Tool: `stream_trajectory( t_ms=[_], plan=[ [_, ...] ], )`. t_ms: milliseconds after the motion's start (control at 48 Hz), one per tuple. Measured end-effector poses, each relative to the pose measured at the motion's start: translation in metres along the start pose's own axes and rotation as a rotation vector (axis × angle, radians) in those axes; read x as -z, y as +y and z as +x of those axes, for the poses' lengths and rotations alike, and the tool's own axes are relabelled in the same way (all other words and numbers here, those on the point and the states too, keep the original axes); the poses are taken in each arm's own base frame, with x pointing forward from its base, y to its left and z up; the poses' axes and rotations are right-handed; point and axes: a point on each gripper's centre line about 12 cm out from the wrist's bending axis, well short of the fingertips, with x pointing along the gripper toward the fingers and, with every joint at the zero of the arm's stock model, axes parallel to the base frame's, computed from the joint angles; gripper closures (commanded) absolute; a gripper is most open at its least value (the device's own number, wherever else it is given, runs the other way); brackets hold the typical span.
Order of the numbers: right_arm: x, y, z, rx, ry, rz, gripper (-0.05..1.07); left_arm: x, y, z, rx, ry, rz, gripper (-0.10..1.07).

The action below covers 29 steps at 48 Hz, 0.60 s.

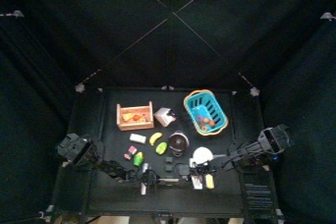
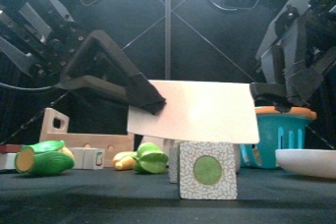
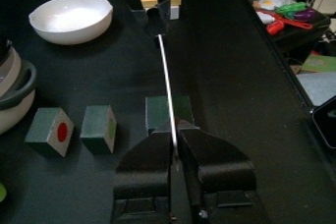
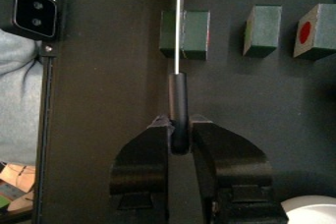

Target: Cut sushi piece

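Knife up, blade edge-down directly over the green sushi piece on the desk, so the edge lines up with the block before any press. The left end effector is clamped shut on the knife. In its own wrist view, the right end effector is likewise closed around the black handle, probably to steady the blade above the sushi piece.

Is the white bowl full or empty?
Empty. The left wrist view looks into the round white bowl and shows only bare white inside; the front view shows just its rim, nothing rising above it.
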Motion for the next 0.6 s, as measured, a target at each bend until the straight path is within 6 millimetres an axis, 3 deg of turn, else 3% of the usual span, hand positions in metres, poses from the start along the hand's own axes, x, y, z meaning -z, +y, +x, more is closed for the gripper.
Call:
stream_trajectory(
  t_ms=[604],
  plan=[
    [-0.0037, -0.0008, -0.0050, 0.004, -0.018, -0.026, 0.55, -0.0003, 0.0010, -0.0021, 0.000, 0.000, 0.003, 0.55]
  ],
)
